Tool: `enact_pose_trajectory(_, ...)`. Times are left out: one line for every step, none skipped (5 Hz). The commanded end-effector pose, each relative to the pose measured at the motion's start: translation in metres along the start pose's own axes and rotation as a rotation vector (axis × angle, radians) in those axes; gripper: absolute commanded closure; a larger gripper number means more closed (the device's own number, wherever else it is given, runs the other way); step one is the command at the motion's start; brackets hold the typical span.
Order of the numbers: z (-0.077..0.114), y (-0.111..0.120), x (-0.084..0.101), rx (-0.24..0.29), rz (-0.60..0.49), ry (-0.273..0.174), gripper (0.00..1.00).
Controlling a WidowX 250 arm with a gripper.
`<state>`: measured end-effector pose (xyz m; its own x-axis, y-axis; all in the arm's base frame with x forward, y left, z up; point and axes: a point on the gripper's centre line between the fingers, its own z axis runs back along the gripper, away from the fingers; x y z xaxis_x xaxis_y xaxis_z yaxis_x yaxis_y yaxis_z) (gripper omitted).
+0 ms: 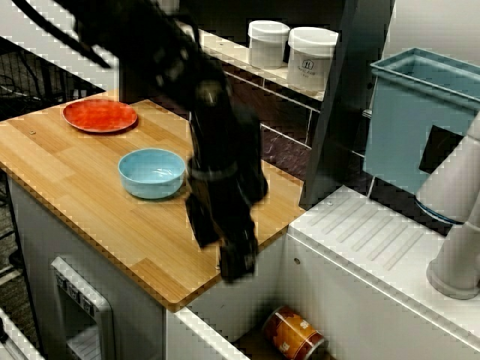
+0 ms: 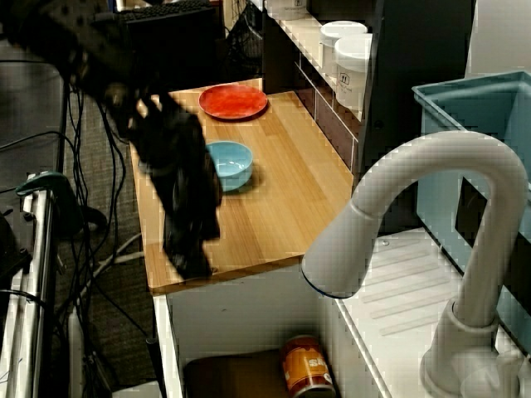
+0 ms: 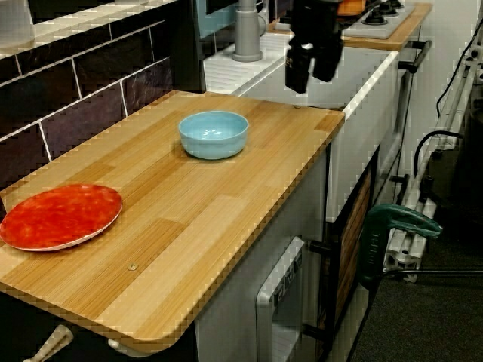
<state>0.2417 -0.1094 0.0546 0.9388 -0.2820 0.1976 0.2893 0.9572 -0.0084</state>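
1. The black gripper [image 1: 221,246] hangs over the right end of the wooden counter [image 1: 90,202], where the wood meets the white sink [image 1: 274,274], as the view from above shows.
2. Its two fingers [image 3: 296,72] stand apart. In the view along the counter, pale background shows through the gap between them, and nothing sits there.
3. In that same view the fingertips are above the far corner of the counter and do not touch the wood.
4. The blue bowl [image 1: 152,172] stands upright on the counter, to the left of the gripper. It is near the gripper but not touching it.
5. In the view from behind the faucet, the arm's dark body covers part of the bowl's near side. The bowl's rim shows whole in the view along the counter.
6. A red plate [image 1: 100,115] lies flat at the far left corner of the counter, well apart from the bowl and from the gripper.
7. An orange can [image 1: 294,334] sits down in the sink, lower than the gripper and to its right. I cannot tell whether it lies flat or leans.
8. Two white jars [image 1: 268,43] with lids stand side by side on the shelf along the far wall.
9. A blue bin [image 1: 405,127] stands at the far right, beyond the ribbed drainboard.
10. The white faucet [image 2: 440,153] arches over the sink.
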Motion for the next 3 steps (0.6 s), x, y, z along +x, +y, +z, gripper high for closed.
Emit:
enact_pose_trajectory(0.037,0.067,0.019,-0.001,0.115,-0.06,0.0)
enact_pose_trajectory(0.039,0.091,0.023,0.041,0.127,-0.069,0.0)
enact_pose_trajectory(0.032,0.117,0.022,0.056,0.146,-0.078,0.0)
